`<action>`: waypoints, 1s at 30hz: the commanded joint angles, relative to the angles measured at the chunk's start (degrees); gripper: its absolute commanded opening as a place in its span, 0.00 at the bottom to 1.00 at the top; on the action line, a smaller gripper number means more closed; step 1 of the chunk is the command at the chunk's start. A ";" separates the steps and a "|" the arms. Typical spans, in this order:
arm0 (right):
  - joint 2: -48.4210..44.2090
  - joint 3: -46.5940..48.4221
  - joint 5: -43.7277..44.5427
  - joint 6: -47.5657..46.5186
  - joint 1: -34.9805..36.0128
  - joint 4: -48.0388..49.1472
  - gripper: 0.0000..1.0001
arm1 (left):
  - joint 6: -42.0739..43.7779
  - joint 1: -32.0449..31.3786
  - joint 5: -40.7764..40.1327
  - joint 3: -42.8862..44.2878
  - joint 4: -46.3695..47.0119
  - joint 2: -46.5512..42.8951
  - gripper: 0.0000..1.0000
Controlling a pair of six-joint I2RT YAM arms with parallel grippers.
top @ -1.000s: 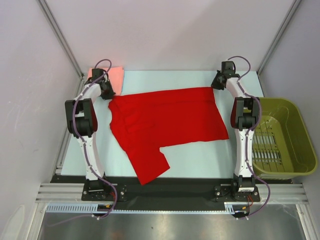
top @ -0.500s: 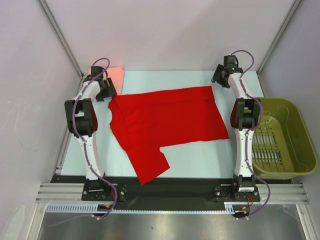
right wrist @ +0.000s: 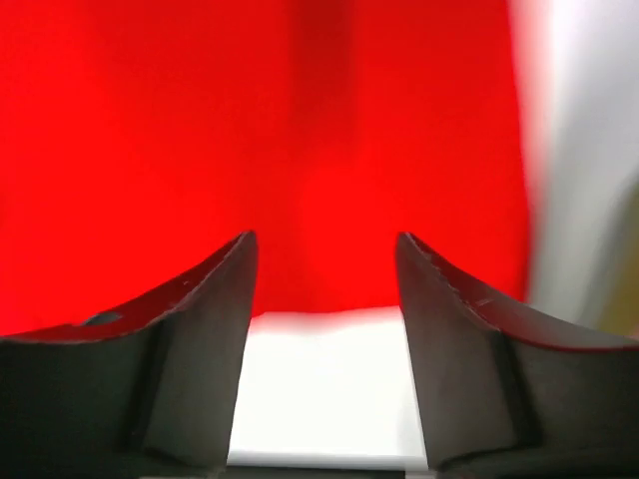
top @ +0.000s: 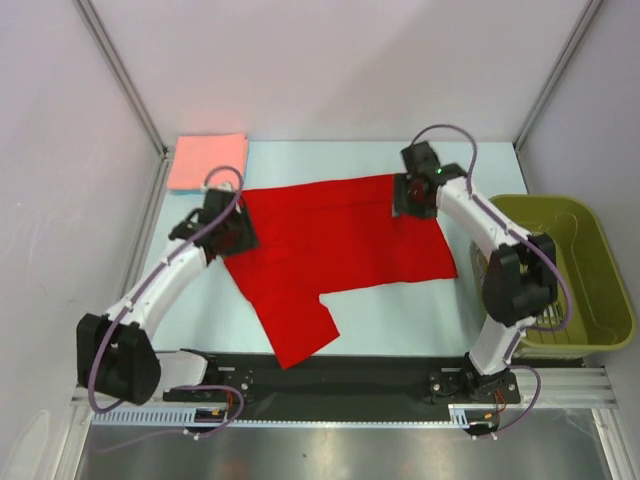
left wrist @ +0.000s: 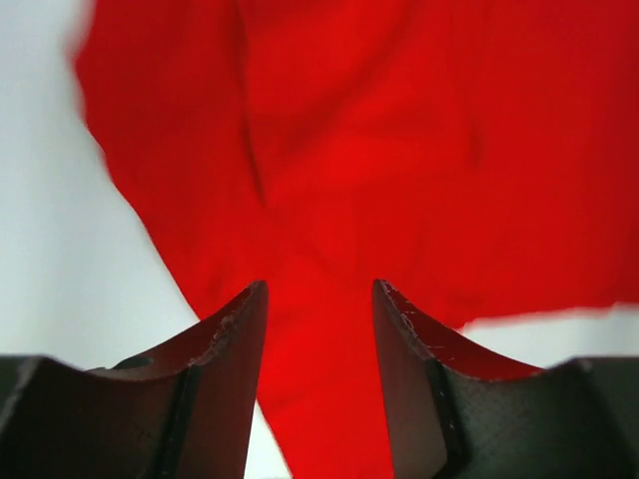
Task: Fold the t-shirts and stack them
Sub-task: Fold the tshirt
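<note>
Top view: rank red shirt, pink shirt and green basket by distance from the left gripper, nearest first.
From the left gripper:
1. red t-shirt: right at the fingertips, lying in the middle.
2. salmon-pink t-shirt: folded, far-left corner behind the gripper.
3. olive-green basket: far right side, clearly farthest.

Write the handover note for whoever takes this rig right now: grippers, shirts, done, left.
Left gripper: open, empty, over the red t-shirt's left edge.
Right gripper: open, empty, over its far right corner.
The red t-shirt lies flat, partly folded, one sleeve toward the near edge.
Salmon-pink t-shirt sits folded at the far left corner.
Left: finish folding the red one, probably stack it on the pink.
</note>
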 commanded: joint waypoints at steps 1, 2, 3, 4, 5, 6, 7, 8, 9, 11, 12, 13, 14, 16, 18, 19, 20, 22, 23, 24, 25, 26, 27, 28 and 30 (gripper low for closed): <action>-10.08 -9.77 -1.91 1.06 5.03 3.00 0.60 | -10.32 -8.63 2.44 -8.59 -4.27 -4.61 0.52; -11.77 -14.58 -3.48 2.02 6.44 3.26 0.58 | -13.04 -10.67 2.27 -9.84 -5.76 -6.19 0.52; -13.27 -16.63 -4.46 2.64 7.15 3.53 0.57 | -14.37 -12.43 1.92 -10.81 -6.73 -6.73 0.52; -16.07 -19.08 -5.95 3.95 7.33 4.40 0.56 | -16.38 -14.80 1.65 -13.08 -7.96 -7.26 0.52; -17.31 -23.11 -6.40 4.75 7.42 4.84 0.56 | -17.36 -15.69 1.39 -14.41 -8.41 -7.78 0.50; -18.72 -25.33 -7.01 5.11 7.33 5.37 0.56 | -18.33 -16.48 1.82 -15.90 -8.50 -8.92 0.50; -20.47 -27.00 -6.49 5.89 7.42 5.99 0.55 | -19.82 -17.97 2.44 -18.96 -8.15 -9.45 0.50; -21.36 -28.32 -5.79 6.16 7.33 6.08 0.55 | -20.70 -18.86 2.70 -20.29 -8.06 -9.81 0.50; -21.98 -30.34 -5.44 6.60 6.98 6.17 0.55 | -21.49 -19.47 3.58 -21.61 -7.62 -10.24 0.50; -22.59 -30.88 -5.61 6.78 6.19 5.64 0.56 | -23.51 -20.53 4.90 -24.87 -5.87 -10.16 0.54; -22.60 -30.71 -5.70 6.52 5.75 5.21 0.56 | -24.13 -20.71 4.99 -25.75 -5.51 -9.81 0.55; -22.60 -30.53 -5.52 6.17 5.49 4.68 0.56 | -24.66 -20.71 4.90 -26.89 -5.60 -9.20 0.55; -22.68 -30.45 -5.52 5.64 5.14 4.50 0.56 | -25.54 -20.71 4.21 -27.25 -5.60 -9.02 0.55; -22.95 -30.62 -5.61 5.29 3.82 4.23 0.56 | -26.07 -20.71 2.98 -27.86 -4.73 -9.02 0.55; -23.12 -30.97 -6.13 5.28 2.41 4.15 0.56 | -26.60 -20.71 2.97 -27.95 -3.84 -8.76 0.55; -23.30 -31.49 -7.09 5.28 0.93 4.23 0.56 | -26.77 -20.71 3.06 -28.13 -2.36 -8.41 0.55; -23.21 -31.67 -7.54 5.55 0.04 4.23 0.56 | -26.86 -20.71 3.06 -28.13 -1.82 -7.01 0.54; -22.95 -31.33 -6.67 6.86 -1.97 3.53 0.56 | -27.21 -20.71 3.76 -28.48 -0.25 -5.60 0.53; -22.77 -30.98 -5.79 7.56 -2.51 3.01 0.56 | -27.39 -20.71 4.89 -28.74 0.46 -4.29 0.50; -22.51 -30.54 -4.92 7.92 -2.86 2.13 0.56 | -27.65 -20.71 4.99 -29.18 0.81 -3.75 0.49; -21.81 -30.10 -2.73 8.36 -3.04 1.78 0.56 | -28.18 -20.80 4.99 -29.88 1.25 -3.40 0.47; -21.46 -29.48 -1.32 8.62 -3.13 1.60 0.57 | -28.44 -20.71 6.47 -30.41 1.34 -3.13 0.39; -21.02 -29.22 -0.17 8.89 -3.13 1.16 0.56 | -28.53 -20.71 6.40 -31.02 1.35 -3.30 0.35; -20.41 -28.95 0.88 9.06 -3.13 1.33 0.56 | -28.79 -20.62 5.79 -31.20 1.00 -3.57 0.22; -19.79 -29.39 1.42 9.50 -3.13 1.77 0.54 | -28.80 -20.19 4.74 -30.95 -0.06 -5.49 0.07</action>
